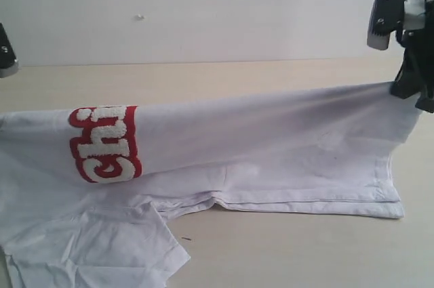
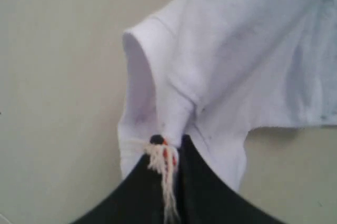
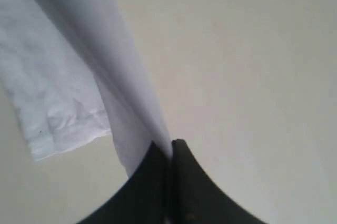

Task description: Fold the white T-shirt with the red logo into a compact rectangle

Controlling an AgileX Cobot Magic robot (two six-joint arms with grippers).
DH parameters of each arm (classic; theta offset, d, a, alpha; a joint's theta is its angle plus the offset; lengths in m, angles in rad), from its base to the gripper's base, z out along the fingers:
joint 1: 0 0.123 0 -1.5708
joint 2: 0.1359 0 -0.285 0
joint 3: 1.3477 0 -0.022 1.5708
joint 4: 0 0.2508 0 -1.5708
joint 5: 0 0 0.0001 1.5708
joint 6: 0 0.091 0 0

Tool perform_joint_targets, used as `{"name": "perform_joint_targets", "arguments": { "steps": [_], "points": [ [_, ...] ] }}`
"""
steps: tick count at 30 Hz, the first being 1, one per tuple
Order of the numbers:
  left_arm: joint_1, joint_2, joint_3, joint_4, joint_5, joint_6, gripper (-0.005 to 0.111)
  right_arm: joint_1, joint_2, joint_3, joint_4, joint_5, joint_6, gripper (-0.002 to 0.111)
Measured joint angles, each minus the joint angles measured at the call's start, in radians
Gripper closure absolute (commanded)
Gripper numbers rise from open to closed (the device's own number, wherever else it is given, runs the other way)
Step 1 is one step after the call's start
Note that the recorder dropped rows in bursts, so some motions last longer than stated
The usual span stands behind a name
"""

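Note:
The white T-shirt [image 1: 271, 146] is stretched in the air along its upper fold between my two grippers, and its lower part lies on the table. The red logo [image 1: 105, 142] wraps over the raised fold near the left; only part of its letters shows. My right gripper [image 1: 399, 89] [image 3: 172, 143] is shut on the fold's right end, above the hem [image 3: 52, 138]. My left gripper [image 2: 169, 140] is shut on bunched cloth with fuzzy red-and-white threads, right next to a sleeve opening [image 2: 138, 76]. In the exterior view only a bit of the left arm [image 1: 5, 51] shows.
The tan table [image 1: 291, 254] runs under and in front of the shirt, with a white wall [image 1: 203, 3] behind. A loose sleeve [image 1: 102, 247] lies at the front left. A small dark speck [image 1: 184, 238] sits on the table beside it.

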Motion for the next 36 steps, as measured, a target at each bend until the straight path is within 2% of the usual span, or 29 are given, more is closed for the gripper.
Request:
{"name": "perform_joint_targets", "arguments": {
  "steps": [6,13,20,23,26,28,30,34,36],
  "points": [
    [0.029,0.176,0.001,0.004,-0.254,0.011,0.107,0.000,0.143,0.000,-0.022,-0.136,0.023,0.108],
    [0.036,0.300,0.001,0.020,-0.497,0.005,0.107,0.002,0.254,0.000,-0.075,-0.261,0.096,0.108],
    [0.057,0.366,0.001,0.032,-0.653,-0.022,0.107,0.008,0.295,0.000,-0.111,-0.492,0.265,0.108],
    [0.066,0.389,0.001,0.034,-0.693,-0.062,0.107,0.011,0.313,0.000,-0.117,-0.530,0.314,0.106],
    [0.070,0.412,0.001,0.036,-0.710,-0.091,0.106,0.011,0.336,-0.001,-0.121,-0.530,0.325,0.096],
    [0.072,0.425,0.001,0.038,-0.712,-0.098,0.101,0.011,0.350,-0.001,-0.130,-0.526,0.327,0.087],
    [0.081,0.441,0.001,0.044,-0.718,-0.112,0.090,0.005,0.359,-0.001,-0.148,-0.523,0.330,0.074],
    [0.092,0.449,0.002,0.051,-0.760,-0.152,0.064,0.000,0.363,-0.001,-0.160,-0.530,0.334,0.041],
    [0.092,0.449,0.002,0.054,-0.805,-0.180,0.052,0.000,0.363,-0.001,-0.160,-0.540,0.335,0.032]
  ]
}}
